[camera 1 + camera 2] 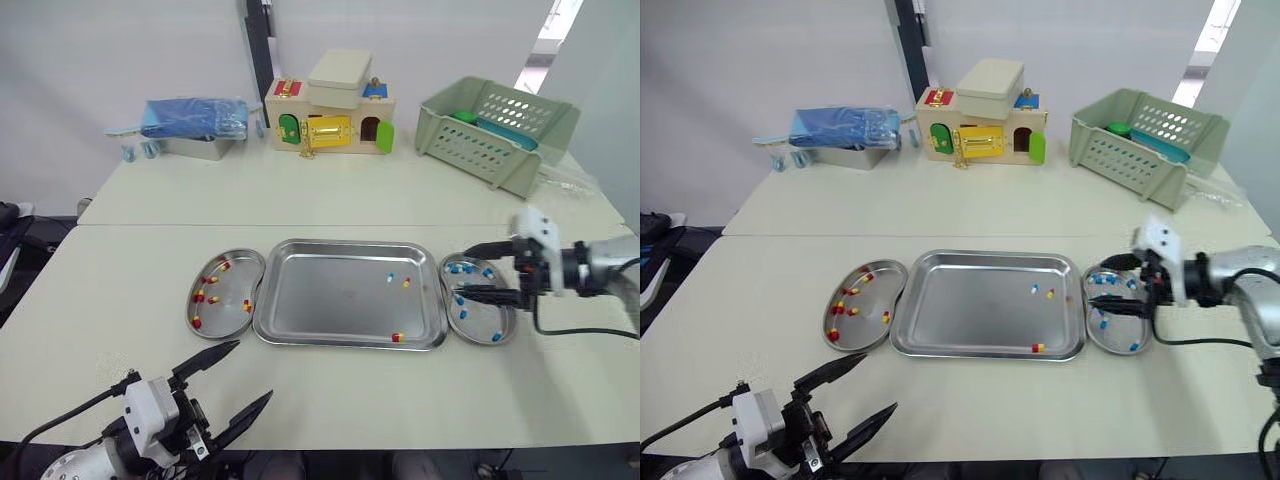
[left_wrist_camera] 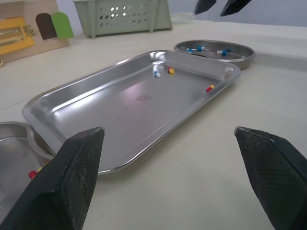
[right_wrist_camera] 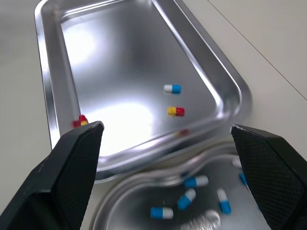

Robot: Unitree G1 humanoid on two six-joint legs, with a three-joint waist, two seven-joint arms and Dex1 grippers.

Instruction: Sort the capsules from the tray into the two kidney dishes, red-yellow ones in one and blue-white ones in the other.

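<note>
A steel tray (image 1: 330, 300) lies mid-table, holding one blue-white capsule (image 1: 391, 277), a red-yellow capsule (image 1: 406, 283) beside it, and another red-yellow capsule (image 1: 397, 337) at its near rim. To its left, a kidney dish (image 1: 230, 300) holds several red-yellow capsules. To its right, a second kidney dish (image 1: 500, 325) holds several blue-white capsules (image 3: 196, 181). My right gripper (image 1: 461, 273) hovers open and empty over the right dish's inner edge. My left gripper (image 1: 253, 369) is open and empty, low near the table's front edge, short of the left dish.
Along the back of the far table stand a wooden toy house (image 1: 331, 115), a green slotted basket (image 1: 497, 130) and a metal box with a blue bag (image 1: 195, 125). A seam (image 1: 300, 225) joins the two tables behind the tray.
</note>
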